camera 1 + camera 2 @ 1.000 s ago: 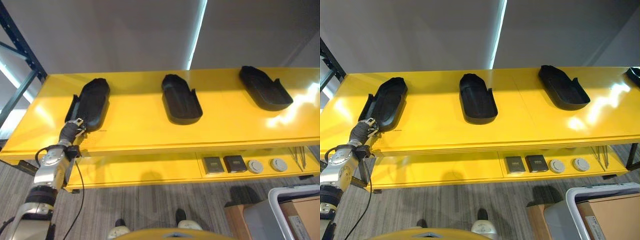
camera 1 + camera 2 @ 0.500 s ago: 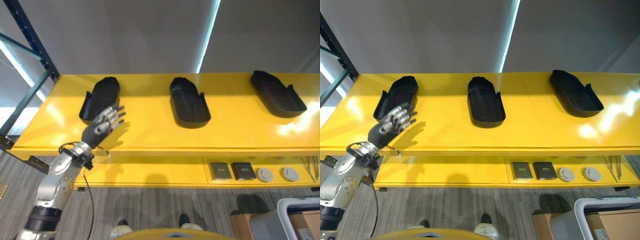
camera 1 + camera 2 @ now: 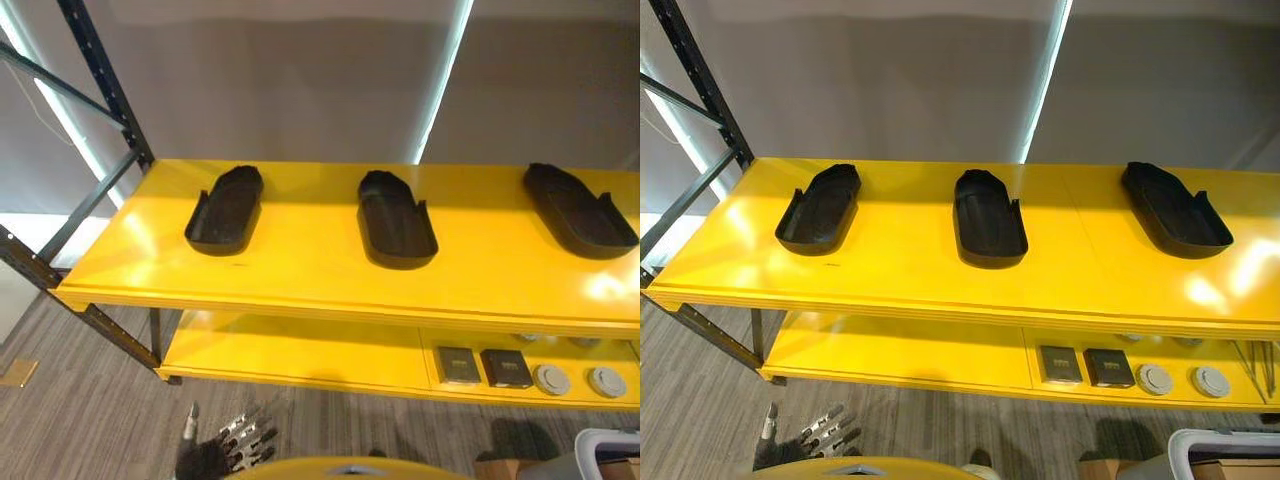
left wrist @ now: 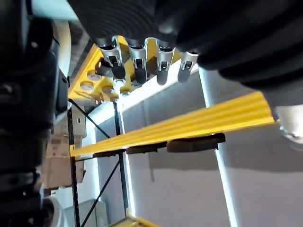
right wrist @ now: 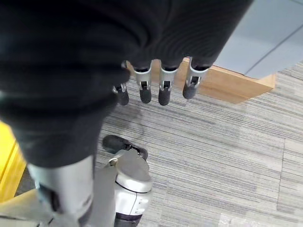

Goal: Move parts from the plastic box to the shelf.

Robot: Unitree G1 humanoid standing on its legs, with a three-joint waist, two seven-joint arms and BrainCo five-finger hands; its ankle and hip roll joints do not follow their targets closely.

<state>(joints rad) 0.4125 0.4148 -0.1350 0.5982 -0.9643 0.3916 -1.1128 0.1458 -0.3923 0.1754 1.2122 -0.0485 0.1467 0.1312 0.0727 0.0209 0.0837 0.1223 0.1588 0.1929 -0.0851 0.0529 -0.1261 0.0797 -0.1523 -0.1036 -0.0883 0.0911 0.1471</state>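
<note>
Three parts: you see black moulded plastic trays (image 3: pixel 226 208), (image 3: pixel 396 218), (image 3: pixel 579 208) spaced along the yellow shelf top (image 3: pixel 300 265), well above your left hand (image 3: pixel 240 445).
Writing: none you can read.
Left wrist: fingers (image 4: pixel 137 59) relaxed, empty.
Right wrist: right hand (image 5: pixel 161 80) loose, empty, over grey carpet (image 5: pixel 227 156).

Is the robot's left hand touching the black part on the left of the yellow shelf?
Apart. In the left eye view the left hand hangs low over the floor, fingers relaxed, well below the left black part lying on the yellow shelf.
</note>
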